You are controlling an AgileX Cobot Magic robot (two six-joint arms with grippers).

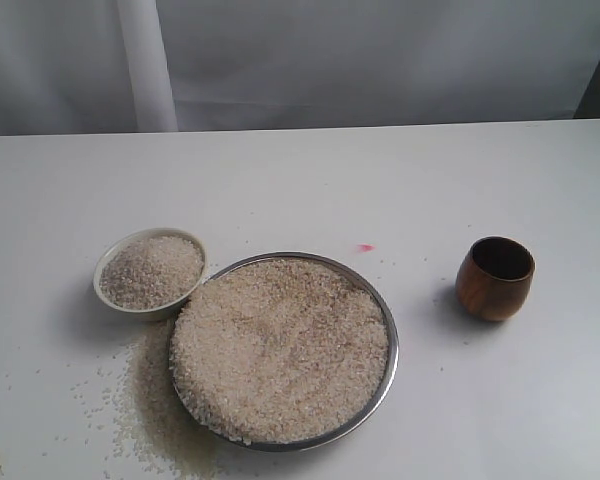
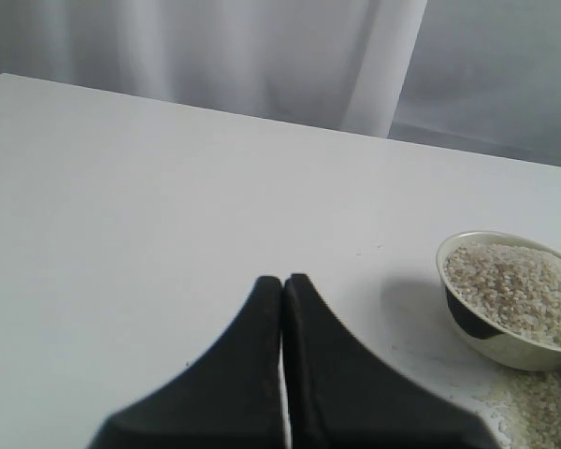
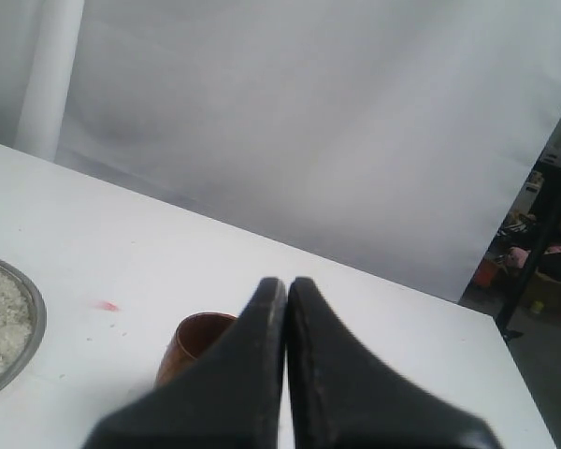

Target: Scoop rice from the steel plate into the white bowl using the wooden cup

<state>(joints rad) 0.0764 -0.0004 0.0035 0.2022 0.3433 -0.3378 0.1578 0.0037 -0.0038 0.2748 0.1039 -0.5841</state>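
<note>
- Steel, shiny silver: the steel plate (image 1: 391,325) is sitting low and central on the white table (image 1: 310,180), the widest item in the exterior view.
- The rice (image 1: 280,350) is filling that plate almost to its raised rim in a broad, flat heap of off-white grains.
- The white bowl (image 1: 150,312) is standing upright just beside the plate on its left, and the two rims are appearing to touch. More of the same grain is heaping inside it up to the rim.
- Spilled grains (image 1: 150,400) are lying loose on the table in front of the bowl and along the plate's left edge.
- The wooden cup (image 1: 494,290) is standing upright, well apart from the plate on its right, with its dark mouth facing up.
- A small pink mark (image 1: 365,247) is showing on the table between plate and cup, toward the far side.
- My left pincer (image 2: 282,279) is hanging over bare table with its two black fingers pressed together and gripping nothing. The bowl is sitting near it, apart.
- My right pincer (image 3: 286,281) is likewise showing its fingers pressed tight together and gripping nothing. The cup is sitting just beyond them, partly hidden, and they are not touching it.
- A pale curtain (image 1: 380,60) is hanging behind the table.
</note>
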